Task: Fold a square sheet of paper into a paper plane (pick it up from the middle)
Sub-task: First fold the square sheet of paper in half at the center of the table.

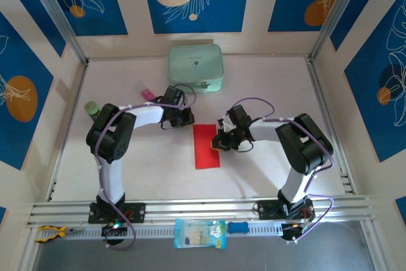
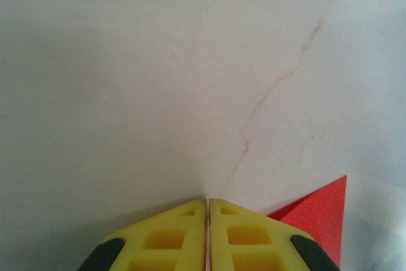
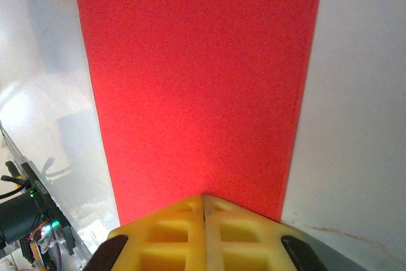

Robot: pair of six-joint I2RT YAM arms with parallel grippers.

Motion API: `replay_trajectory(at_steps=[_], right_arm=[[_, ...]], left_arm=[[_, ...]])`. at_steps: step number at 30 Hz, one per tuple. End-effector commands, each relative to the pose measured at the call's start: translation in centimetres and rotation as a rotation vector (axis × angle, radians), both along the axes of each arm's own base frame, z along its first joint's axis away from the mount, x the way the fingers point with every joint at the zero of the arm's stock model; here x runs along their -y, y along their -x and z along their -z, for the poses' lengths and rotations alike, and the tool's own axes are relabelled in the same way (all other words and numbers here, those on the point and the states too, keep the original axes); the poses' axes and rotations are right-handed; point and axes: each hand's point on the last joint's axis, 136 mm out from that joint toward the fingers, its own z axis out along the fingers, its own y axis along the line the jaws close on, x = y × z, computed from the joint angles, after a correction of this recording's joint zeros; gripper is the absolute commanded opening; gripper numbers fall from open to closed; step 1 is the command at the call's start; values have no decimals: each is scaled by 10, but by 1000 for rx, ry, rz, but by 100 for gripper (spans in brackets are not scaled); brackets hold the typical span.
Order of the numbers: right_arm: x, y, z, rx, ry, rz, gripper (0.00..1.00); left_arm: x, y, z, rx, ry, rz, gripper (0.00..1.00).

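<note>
Plainly the red paper [image 1: 206, 147] lies lengthwise on the desk [image 1: 266, 93] between both arms; the right tool [image 3: 204, 200], pressed together, sits over its edge, nearer than the left tool [image 2: 207, 202], also closed.

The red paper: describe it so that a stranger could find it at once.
Start at the white table and look to its middle. There lies the red paper, a flat narrow rectangle. Its bright red sets it apart from the larger pale green case behind it and the small pink block.

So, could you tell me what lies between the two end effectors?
The red paper lies between them, as the top view shows.
</note>
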Motion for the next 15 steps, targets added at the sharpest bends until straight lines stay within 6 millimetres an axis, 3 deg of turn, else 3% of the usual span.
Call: replay_trajectory(at_steps=[1,7,11,15], right_arm=[[42,40,50,-152,232,26,0],[42,40,50,-150,232,29,0],[43,39,49,-148,235,30,0],[43,39,50,-147,237,32,0]], left_arm=[[-18,-6,-11,16,-38,-39,10],[-4,6,-39,50,23,6,12],[14,30,-51,54,84,87,12],[39,58,-50,-12,195,166,13]])
